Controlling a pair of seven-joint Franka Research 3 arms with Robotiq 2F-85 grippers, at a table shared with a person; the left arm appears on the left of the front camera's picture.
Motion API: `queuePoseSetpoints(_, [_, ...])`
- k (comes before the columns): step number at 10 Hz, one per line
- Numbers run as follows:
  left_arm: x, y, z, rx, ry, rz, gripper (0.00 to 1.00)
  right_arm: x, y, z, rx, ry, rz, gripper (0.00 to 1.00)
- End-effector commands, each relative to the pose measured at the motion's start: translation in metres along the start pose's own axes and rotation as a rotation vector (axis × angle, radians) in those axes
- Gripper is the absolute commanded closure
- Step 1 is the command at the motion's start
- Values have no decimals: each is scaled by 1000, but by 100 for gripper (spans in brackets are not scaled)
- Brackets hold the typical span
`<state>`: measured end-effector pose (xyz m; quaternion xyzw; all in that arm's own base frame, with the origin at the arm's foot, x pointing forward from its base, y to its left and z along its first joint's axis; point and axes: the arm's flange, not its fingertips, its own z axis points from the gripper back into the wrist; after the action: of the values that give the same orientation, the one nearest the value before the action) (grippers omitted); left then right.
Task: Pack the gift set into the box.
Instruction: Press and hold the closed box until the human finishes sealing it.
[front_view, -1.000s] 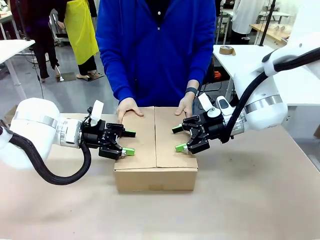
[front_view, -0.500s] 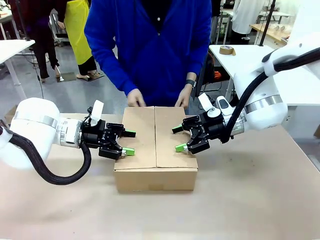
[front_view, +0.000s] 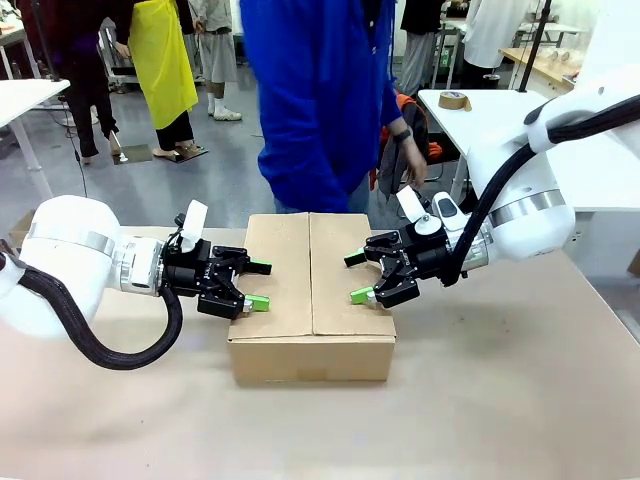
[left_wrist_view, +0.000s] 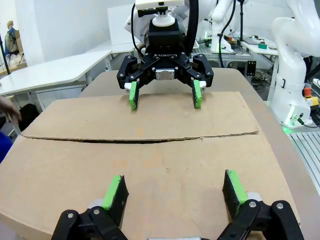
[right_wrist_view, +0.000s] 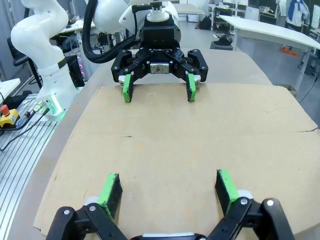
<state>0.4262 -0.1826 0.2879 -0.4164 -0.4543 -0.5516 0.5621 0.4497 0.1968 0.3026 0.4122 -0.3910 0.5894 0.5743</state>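
Note:
The box (front_view: 310, 290) is a brown cardboard carton at the table's middle, its two top flaps lying shut with a seam between them. The gift set is hidden. My left gripper (front_view: 258, 285) is open at the box's left edge, its green pads just over the left flap. Opposite it, my right gripper (front_view: 356, 277) is open over the right flap. In the left wrist view my left gripper (left_wrist_view: 175, 192) spans the box (left_wrist_view: 150, 160) and faces my right gripper (left_wrist_view: 165, 96). In the right wrist view my right gripper (right_wrist_view: 168, 189) hovers over the box (right_wrist_view: 190, 145), facing my left gripper (right_wrist_view: 158, 90).
A person in a blue top (front_view: 320, 90) stands at the far side, turned sideways, one hand (front_view: 412, 165) hanging away from the box. A white table (front_view: 500, 120) with a tape roll (front_view: 456, 99) is at the back right. Bare tabletop (front_view: 500, 400) lies in front.
The person has lifted both hands off the box flaps and turned away to the right. Both grippers have stayed where they were, open.

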Motion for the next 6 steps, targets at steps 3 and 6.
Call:
queuePoseSetpoints(3, [-3,-1,0,-3,7,-13,0,0,1,-1,-1,3,9,0])
queuePoseSetpoints(6, [-3,-1,0,-3,7,-13,0,0,1,-1,-1,3,9,0])
